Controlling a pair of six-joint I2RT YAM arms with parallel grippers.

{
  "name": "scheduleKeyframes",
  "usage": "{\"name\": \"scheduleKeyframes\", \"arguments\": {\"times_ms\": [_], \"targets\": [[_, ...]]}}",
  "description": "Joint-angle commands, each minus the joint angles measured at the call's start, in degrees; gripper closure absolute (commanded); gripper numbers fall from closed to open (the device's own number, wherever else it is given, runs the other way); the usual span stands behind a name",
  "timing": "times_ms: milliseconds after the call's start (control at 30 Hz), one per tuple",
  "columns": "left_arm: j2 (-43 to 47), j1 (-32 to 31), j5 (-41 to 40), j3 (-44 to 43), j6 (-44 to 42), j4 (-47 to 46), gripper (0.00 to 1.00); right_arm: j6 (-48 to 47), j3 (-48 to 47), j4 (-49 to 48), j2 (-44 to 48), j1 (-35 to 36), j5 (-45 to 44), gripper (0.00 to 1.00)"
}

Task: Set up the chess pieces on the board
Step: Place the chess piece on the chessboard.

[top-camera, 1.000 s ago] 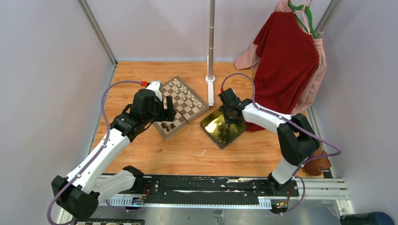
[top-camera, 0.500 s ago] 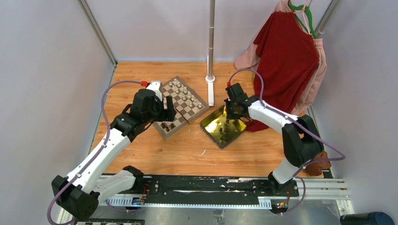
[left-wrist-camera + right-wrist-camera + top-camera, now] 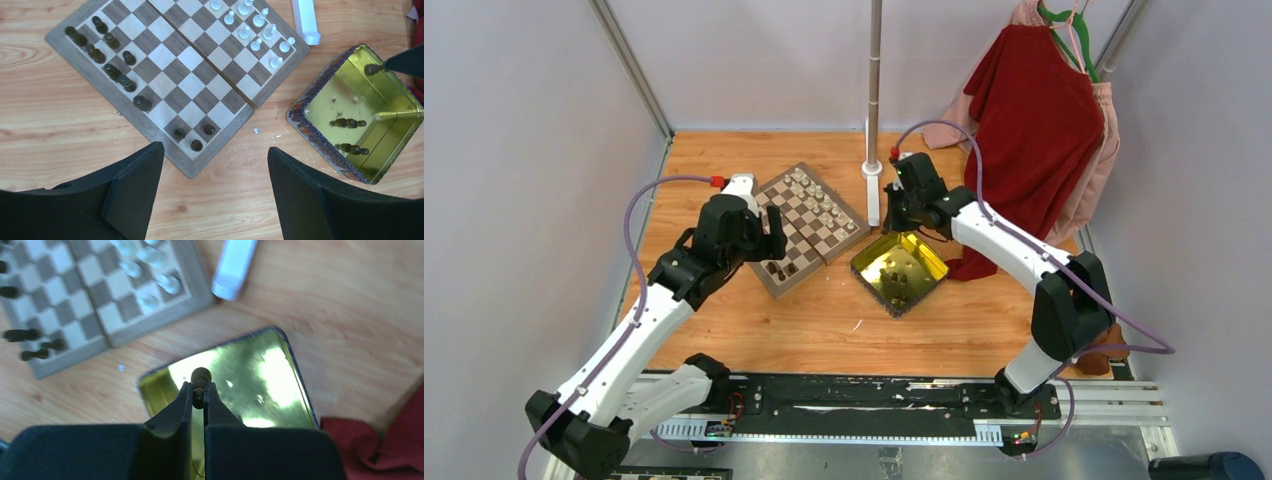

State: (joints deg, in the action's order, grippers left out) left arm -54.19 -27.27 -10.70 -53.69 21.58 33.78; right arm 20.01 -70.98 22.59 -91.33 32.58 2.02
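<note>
Dark brown, one chess piece is clamped in the closed right end effector above the far left corner of the yellow tray. The left end effector hangs wide open, empty, over the near corner of the board, which lies on the tabletop left of the tray.

Two arms over a chessboard and a yellow tray

The board lies cornerwise near the worktop's far edge, with cream chess pieces along its far-right side and dark chess pieces along its near-left. The left gripper hangs over that near-left side. The right gripper hangs over the far corner of the yellow tray just beside the board.
</note>
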Motion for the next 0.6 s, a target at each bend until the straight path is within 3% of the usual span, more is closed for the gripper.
{"name": "scheduleKeyframes", "arguments": {"times_ms": [0, 567], "targets": [[3.61, -0.59, -4.11, -2.79, 1.14, 3.46, 0.19, -2.75, -7.87, 2.91, -3.26, 4.15, 0.27, 1.00], [11.01, -0.59, -8.50, -10.65, 3.47, 12.43, 0.19, -8.49, -39.07, 9.60, -27.67, 19.57, -0.71, 1.00]]}}
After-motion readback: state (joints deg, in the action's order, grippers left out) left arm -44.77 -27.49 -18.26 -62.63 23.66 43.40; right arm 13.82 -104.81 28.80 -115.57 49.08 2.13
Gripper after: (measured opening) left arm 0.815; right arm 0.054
